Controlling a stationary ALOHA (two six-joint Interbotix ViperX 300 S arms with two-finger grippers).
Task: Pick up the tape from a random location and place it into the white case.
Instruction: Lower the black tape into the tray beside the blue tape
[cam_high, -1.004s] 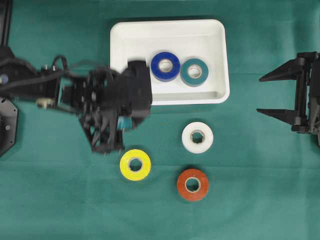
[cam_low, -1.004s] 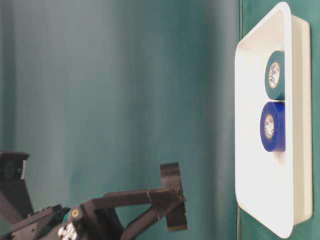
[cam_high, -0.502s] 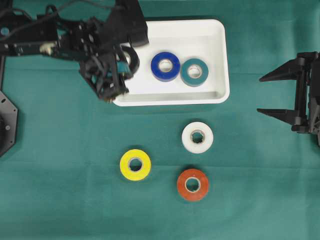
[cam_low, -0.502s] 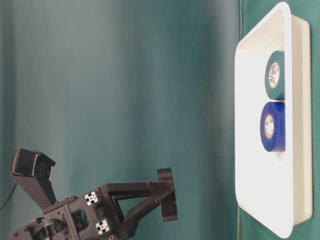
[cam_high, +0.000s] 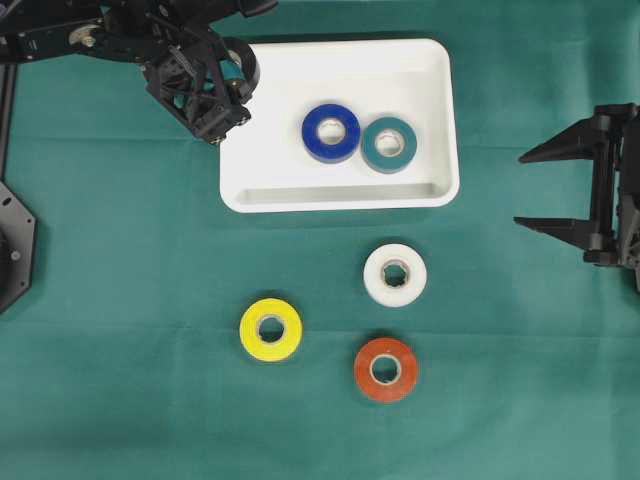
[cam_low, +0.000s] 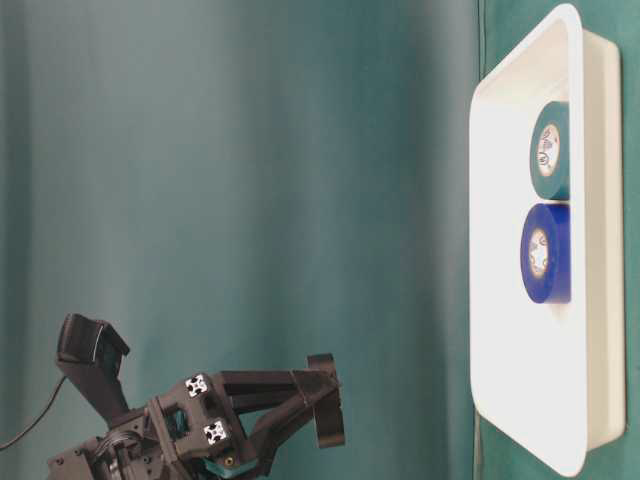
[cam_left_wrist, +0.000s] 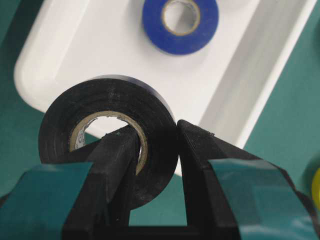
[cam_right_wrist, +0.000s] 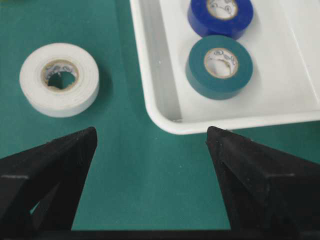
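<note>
A green cloth covers the whole table. On it, toward the far side, sits the white case, a shallow tray with rounded corners. Inside the case lie two rolls flat and touching each other: a blue roll and a teal roll. Both have printing on the inner core, seen from the right wrist, but it is too small to read.

The left arm reaches along the far edge of the overhead view, and its left gripper hangs over the case's left corner. Its jaws are clamped on a black tape: one finger passes through the core, the other presses the outer face, and the roll is held roughly flat. From the table-level view the tape is in the air, well clear of the case. The left wrist view shows the case corner and the blue roll beneath it.

The right gripper rests at the right edge, jaws spread wide and holding nothing.

Three rolls lie flat on the cloth in front of the case, apart from one another: a white roll, a yellow roll and a red roll. The white roll's core label shows marks that cannot be read.
</note>
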